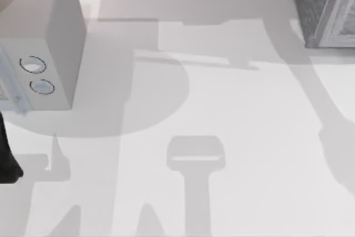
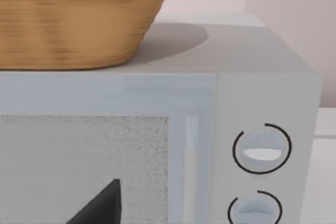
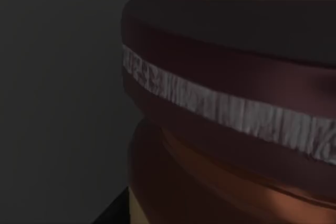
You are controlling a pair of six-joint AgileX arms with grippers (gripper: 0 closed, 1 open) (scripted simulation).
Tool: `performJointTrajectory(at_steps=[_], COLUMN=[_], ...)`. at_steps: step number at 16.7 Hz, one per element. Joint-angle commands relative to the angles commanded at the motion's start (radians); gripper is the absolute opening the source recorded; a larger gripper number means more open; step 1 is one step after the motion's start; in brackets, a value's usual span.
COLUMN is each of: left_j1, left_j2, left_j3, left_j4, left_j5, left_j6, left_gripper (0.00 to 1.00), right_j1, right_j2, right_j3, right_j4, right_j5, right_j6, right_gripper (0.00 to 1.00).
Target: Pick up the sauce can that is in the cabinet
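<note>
Can point(image 3: 231, 108): fills the right wrist view at very close range, in dim surroundings; dark red rim band, a pale strip beneath it, brown side below.
Cabinet point(image 1: 324, 6): dark speckled box with a lighter framed front, at the worktop's far right corner.
Right tool: cannot tell whether it is released or clenched.
Left arm point(image 1: 6, 156): dark shape at the worktop's point(image 1: 233, 98) left edge, before the microwave point(image 1: 52, 43).
Left tool: state cannot be told.
Basket point(image 2: 79, 19): woven, standing on the microwave.

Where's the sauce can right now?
The sauce can sits close up in the right wrist view, in dim, dark surroundings. The top view has the cabinet at the table's far right corner.
</note>
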Motion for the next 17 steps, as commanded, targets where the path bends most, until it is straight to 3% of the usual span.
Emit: performJointTrajectory(at_steps=[4, 13, 17], left_j1=[0.000, 0.000, 0.000], left_j2=[0.000, 0.000, 0.000], left_j3=[0.000, 0.000, 0.000], left_j4=[0.000, 0.000, 0.000], left_j5=[0.000, 0.000, 0.000], left_j6=[0.000, 0.000, 0.000], left_gripper=[1.00, 1.00, 1.00], right_j1=[0.023, 0.217, 0.247], right_j2=[-0.037, -0.392, -0.444], right_j3=[-0.013, -0.155, -0.173], right_j4=[-0.020, -0.243, -0.274], right_j5=[0.018, 0.208, 0.238], right_j6=[0.002, 0.002, 0.002], right_gripper=[0.00, 0.00, 0.00])
